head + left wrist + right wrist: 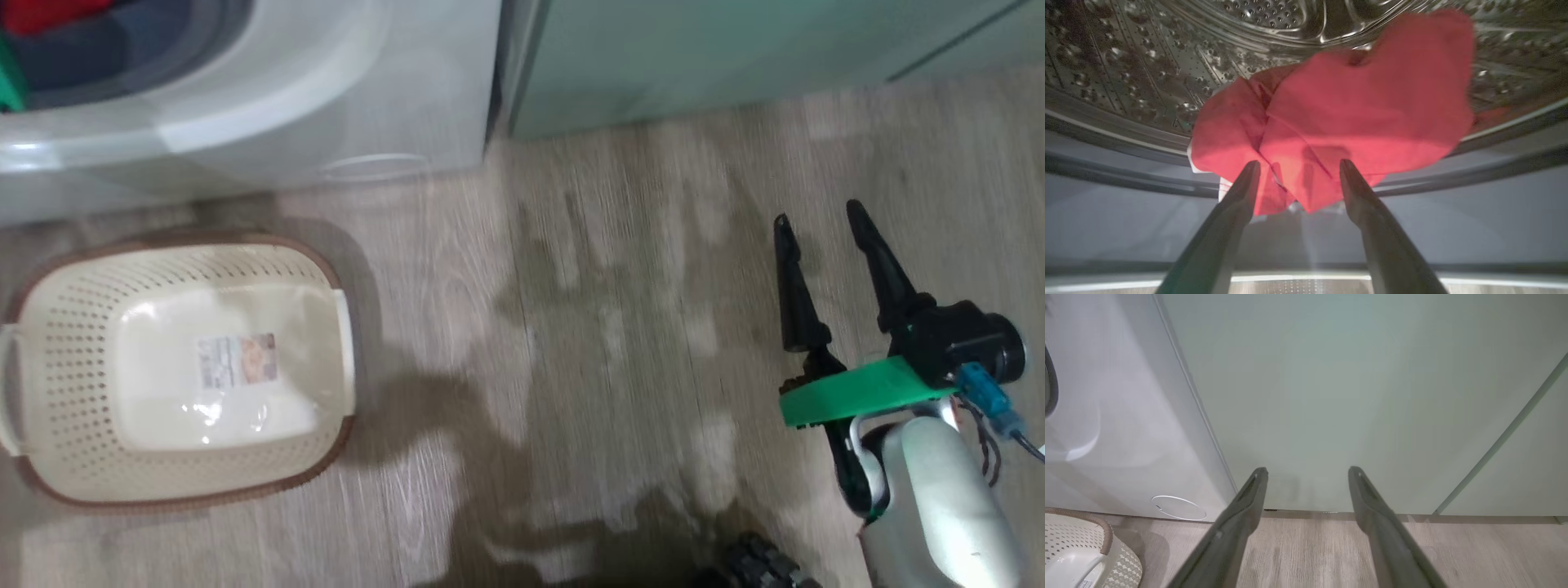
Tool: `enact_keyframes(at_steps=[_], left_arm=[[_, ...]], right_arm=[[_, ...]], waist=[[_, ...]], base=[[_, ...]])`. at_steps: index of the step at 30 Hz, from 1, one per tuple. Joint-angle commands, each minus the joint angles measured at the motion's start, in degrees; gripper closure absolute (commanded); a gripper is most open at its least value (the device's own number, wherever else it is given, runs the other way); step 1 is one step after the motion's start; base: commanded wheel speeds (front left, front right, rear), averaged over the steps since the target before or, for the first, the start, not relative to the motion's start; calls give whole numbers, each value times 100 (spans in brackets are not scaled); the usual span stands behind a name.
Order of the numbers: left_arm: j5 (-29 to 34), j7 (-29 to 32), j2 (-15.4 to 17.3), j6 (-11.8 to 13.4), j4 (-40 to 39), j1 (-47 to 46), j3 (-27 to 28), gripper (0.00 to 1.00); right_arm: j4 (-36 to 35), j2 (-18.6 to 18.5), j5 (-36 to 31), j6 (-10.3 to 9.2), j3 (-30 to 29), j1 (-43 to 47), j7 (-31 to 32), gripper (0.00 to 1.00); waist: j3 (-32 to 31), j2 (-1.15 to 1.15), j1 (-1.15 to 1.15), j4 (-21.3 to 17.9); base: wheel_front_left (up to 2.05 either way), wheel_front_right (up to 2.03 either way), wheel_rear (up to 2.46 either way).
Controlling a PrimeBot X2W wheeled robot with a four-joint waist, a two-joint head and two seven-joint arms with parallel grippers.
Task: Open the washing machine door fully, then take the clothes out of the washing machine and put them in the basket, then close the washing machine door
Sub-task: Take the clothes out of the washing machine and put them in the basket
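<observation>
Left arm: the left gripper (1299, 162) points into the mouth of the washing machine (326, 98), its fingers spread wide with their tips at the lower edge of the clothes (1355, 102).
Right arm: the right gripper (818, 212) hangs above the floor (612, 327), fingers spread with nothing between them, facing the pale-green cabinet (1372, 396).
Hard to tell: whether the left fingertips touch the fabric.
Drum (1147, 73): the red clothes lie at its front, over the grey seal.
Basket (65, 351): on the floor just beside the machine, with a label sticker (237, 361) on its bottom.
</observation>
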Motion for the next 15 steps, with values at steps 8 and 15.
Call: enact_keyframes(at_steps=[8, 15], left_arm=[[-32, 22, 474, 197, 310, -667, 3, 0], [-45, -5, 617, 295, 425, -877, -42, 0]], right_arm=[[-322, 73, -34, -4, -22, -60, -61, 0], [-365, 75, 72, -4, 68, -108, -61, 0]], waist=[[591, 0, 0, -116], [791, 0, 0, -194]], base=[[0, 0, 0], [0, 0, 0]])
